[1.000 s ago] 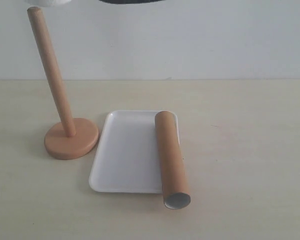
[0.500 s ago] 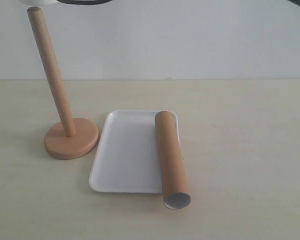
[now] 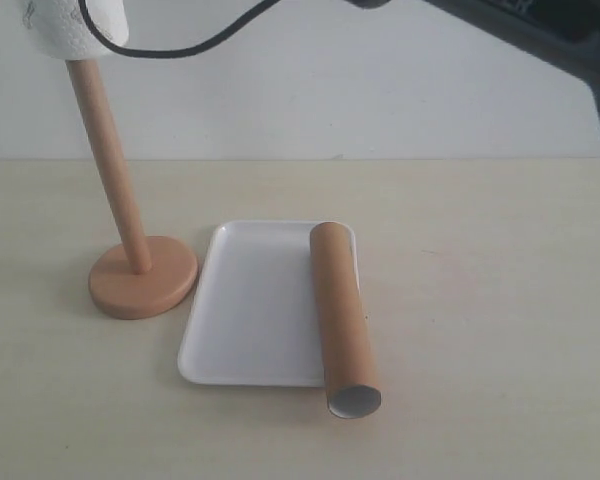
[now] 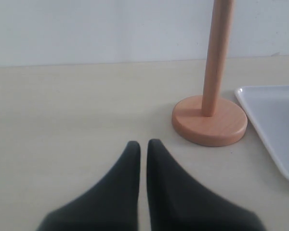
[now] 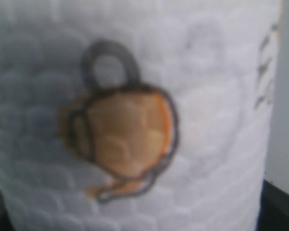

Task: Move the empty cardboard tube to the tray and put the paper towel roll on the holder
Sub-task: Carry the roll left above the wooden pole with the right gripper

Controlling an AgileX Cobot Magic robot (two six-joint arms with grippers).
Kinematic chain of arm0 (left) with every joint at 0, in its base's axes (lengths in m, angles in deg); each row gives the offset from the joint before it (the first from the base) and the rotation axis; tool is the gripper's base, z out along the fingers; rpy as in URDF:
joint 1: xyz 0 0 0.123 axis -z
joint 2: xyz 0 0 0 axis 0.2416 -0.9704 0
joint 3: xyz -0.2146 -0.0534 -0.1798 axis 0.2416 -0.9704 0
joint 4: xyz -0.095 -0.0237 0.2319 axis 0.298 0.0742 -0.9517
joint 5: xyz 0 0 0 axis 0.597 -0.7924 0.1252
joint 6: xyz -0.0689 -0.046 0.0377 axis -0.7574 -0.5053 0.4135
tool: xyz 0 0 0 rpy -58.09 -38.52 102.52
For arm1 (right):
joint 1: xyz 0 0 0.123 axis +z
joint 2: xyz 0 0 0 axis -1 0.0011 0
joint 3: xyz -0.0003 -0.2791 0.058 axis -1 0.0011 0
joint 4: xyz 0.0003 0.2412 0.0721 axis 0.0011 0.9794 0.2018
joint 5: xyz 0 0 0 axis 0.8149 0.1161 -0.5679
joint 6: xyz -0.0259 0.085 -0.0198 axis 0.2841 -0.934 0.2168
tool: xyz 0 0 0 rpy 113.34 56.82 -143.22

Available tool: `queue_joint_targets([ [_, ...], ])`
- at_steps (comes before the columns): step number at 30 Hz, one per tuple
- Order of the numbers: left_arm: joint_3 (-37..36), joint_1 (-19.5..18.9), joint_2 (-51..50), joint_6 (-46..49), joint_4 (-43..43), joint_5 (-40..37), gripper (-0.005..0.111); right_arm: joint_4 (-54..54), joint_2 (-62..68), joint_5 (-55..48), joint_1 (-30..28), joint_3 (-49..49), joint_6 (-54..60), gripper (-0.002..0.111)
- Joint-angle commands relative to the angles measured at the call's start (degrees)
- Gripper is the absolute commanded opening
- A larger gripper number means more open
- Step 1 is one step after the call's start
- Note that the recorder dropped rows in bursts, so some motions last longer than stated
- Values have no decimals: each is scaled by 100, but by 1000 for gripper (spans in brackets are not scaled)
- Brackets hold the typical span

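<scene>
The paper towel roll (image 3: 72, 28) hangs at the top left of the exterior view, its lower end over the tip of the holder's rod (image 3: 110, 170). My right gripper (image 5: 135, 216) is shut on the roll, which fills the right wrist view; its fingers are almost hidden. The empty cardboard tube (image 3: 342, 315) lies along the right rim of the tray (image 3: 250, 300), its near end overhanging the front rim. My left gripper (image 4: 143, 144) is shut and empty, low over the table, a little short of the holder's base (image 4: 209, 120).
My right arm (image 3: 540, 30) reaches across the top from the upper right, with a black cable (image 3: 180, 45) sagging beside the roll. The tray's corner (image 4: 274, 120) lies right beside the holder's base. A pale wall stands behind the beige table (image 3: 480, 300).
The paper towel roll has come down into view and now covers the rod's tip. My right arm and its cable have entered the top of the exterior view. Tube, tray and holder have not moved.
</scene>
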Motion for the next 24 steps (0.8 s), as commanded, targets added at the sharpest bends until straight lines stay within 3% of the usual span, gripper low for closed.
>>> queue_joint_targets([
  [1, -20, 29, 18, 14, 47, -5, 4, 23, 47, -46, -12, -82, 107, 0],
  [24, -20, 29, 18, 14, 47, -5, 4, 30, 661, 100, -70, -71, 93, 0],
])
